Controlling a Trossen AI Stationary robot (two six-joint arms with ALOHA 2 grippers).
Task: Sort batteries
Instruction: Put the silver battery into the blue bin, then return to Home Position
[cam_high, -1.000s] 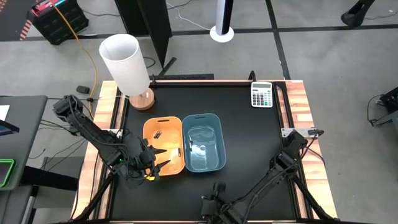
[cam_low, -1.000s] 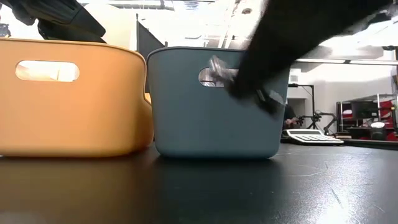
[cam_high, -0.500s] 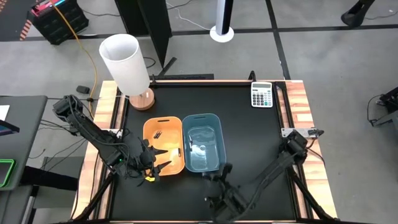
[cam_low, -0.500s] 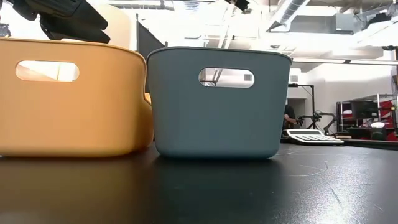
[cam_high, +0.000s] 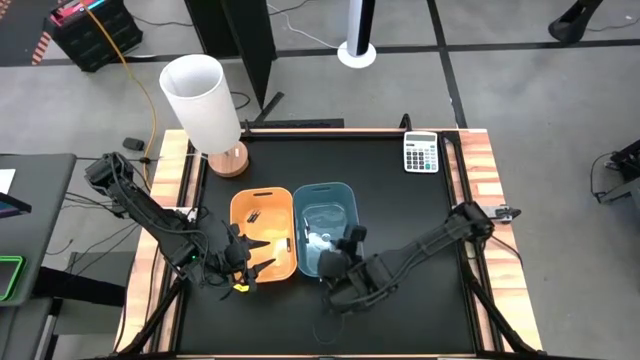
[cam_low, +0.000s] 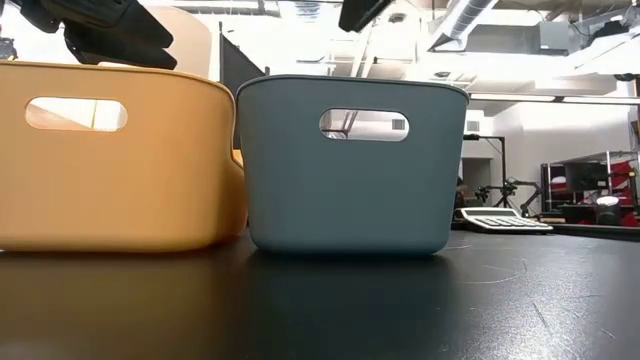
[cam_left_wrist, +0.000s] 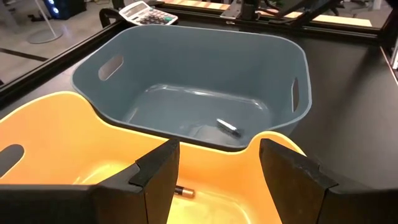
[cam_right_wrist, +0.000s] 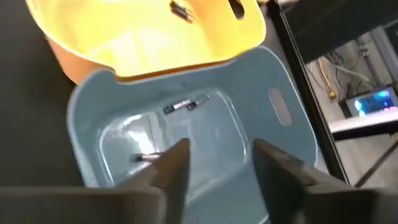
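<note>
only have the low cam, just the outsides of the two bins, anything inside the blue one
Observer: Yes, two silvery batteries lie on the floor of the blue bin.
Operator: and the orange one
Observer: The orange bin holds a few dark batteries.
Operator: where are the grippers
Observer: The right gripper hangs open and empty over the blue bin's near end; the left gripper waits open over the orange bin.

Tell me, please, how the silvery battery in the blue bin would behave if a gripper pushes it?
The silvery battery is a slim cylinder lying on its side, so it would probably roll. The blue bin has a glossy floor, so it may also slide. The walls should stop it.
</note>
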